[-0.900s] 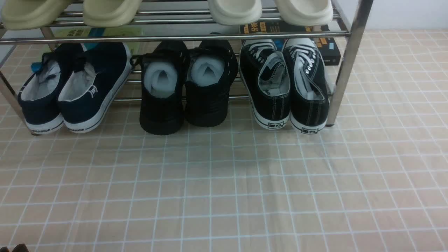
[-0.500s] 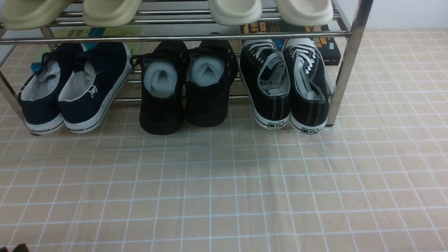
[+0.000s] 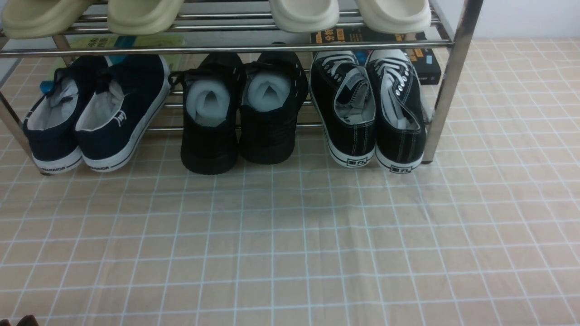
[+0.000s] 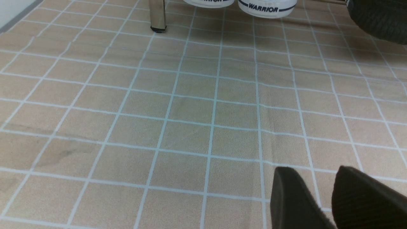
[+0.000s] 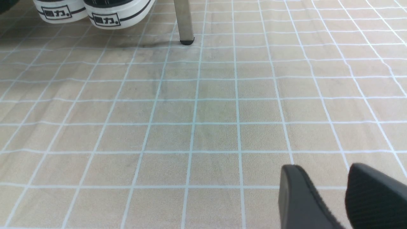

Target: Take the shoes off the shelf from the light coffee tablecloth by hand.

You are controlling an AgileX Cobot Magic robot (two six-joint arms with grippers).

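The shoes, black canvas sneakers with white laces, stand as a pair (image 3: pixel 346 113) (image 3: pixel 401 117) at the right end of the chrome shelf's (image 3: pixel 226 48) lower tier, heels toward me and sticking out above the light coffee tablecloth (image 3: pixel 290 244). Their white heels (image 5: pixel 60 12) (image 5: pixel 117 14) show in the right wrist view beside a shelf leg (image 5: pixel 184 22). My left gripper (image 4: pixel 313 170) and right gripper (image 5: pixel 324 167) hover low over bare cloth well short of the shelf. Each is empty, its jaws a little apart with cloth showing between them. Only a dark tip (image 3: pixel 25 320) shows in the front view.
A navy slip-on pair (image 3: pixel 90 117) sits at the left and an all-black foam-stuffed pair (image 3: pixel 240 113) in the middle of the lower tier. Cream slippers (image 3: pixel 303 13) sit on the upper tier. A dark box (image 3: pixel 426 63) lies behind the shelf.
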